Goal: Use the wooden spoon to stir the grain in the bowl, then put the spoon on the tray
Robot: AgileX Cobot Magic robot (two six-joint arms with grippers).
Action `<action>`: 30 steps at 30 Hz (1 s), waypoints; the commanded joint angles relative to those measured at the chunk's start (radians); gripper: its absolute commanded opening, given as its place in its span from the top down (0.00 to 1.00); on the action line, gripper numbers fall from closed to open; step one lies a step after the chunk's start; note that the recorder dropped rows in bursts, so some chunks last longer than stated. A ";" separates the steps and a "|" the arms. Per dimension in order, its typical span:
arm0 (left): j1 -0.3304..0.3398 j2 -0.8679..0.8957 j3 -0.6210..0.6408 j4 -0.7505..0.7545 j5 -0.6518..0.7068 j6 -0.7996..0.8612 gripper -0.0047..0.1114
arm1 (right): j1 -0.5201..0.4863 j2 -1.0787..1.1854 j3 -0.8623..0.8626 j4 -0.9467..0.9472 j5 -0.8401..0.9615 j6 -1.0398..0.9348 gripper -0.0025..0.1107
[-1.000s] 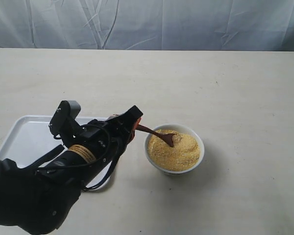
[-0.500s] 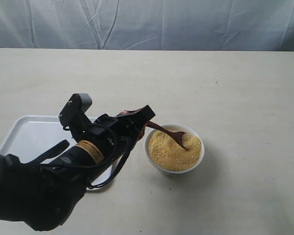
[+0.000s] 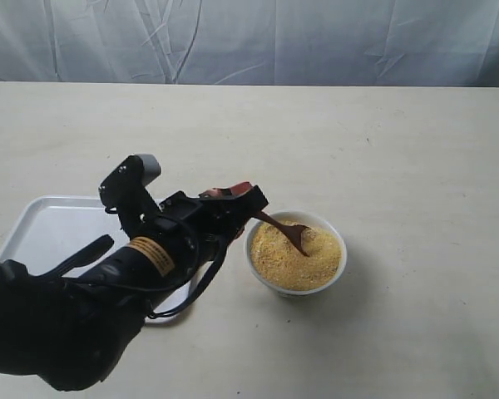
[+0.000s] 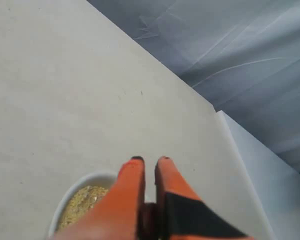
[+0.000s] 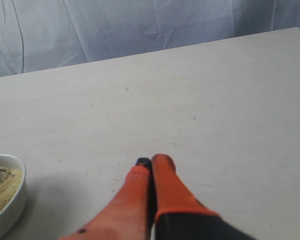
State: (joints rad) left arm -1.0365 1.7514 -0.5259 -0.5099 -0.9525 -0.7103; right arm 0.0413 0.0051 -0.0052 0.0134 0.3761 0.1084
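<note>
Dark reddish-brown wood sets the wooden spoon (image 3: 284, 233) apart from everything else. It slants down into the small white bowl (image 3: 296, 288), and its oval end is dug into the golden-yellow grain (image 3: 303, 264) near the middle of the heap. The left fingers (image 3: 248, 196) are clamped on the top of the slim handle, just above the bowl's rim on the side facing the tray (image 3: 46, 224). In the left wrist view a dark sliver of handle shows pinched between the two orange fingers. The grain fills the bowl almost to the rim and lies uneven around the spoon.

The bowl stands on the pale table (image 3: 399, 150), well away from the edge that runs along the grey cloth backdrop and nearer the opposite edge. The white rectangular tray lies flat on the left arm's side of the bowl, near it but not touching. The black left arm hangs over the tray's corner closest to the bowl and hides it.

The right fingers (image 5: 152, 162) are pressed together with nothing between them, low over bare table. The bowl sits apart from them at the border of the right wrist view.
</note>
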 commanded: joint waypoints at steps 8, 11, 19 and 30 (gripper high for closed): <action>-0.002 -0.082 -0.005 -0.024 0.041 0.253 0.96 | -0.006 -0.005 0.005 -0.005 -0.011 -0.001 0.98; -0.002 -0.098 -0.027 -0.008 0.082 0.332 0.96 | -0.006 -0.005 0.005 -0.005 -0.011 -0.001 0.98; -0.002 -0.151 -0.146 0.014 0.264 0.609 0.96 | -0.006 -0.005 0.005 -0.005 -0.014 -0.001 0.98; -0.002 -0.170 -0.220 -0.170 0.538 0.975 0.96 | -0.006 -0.005 0.005 -0.005 -0.014 -0.001 0.98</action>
State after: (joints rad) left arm -1.0365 1.5887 -0.7334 -0.6163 -0.4747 0.1751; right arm 0.0413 0.0051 -0.0052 0.0134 0.3761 0.1084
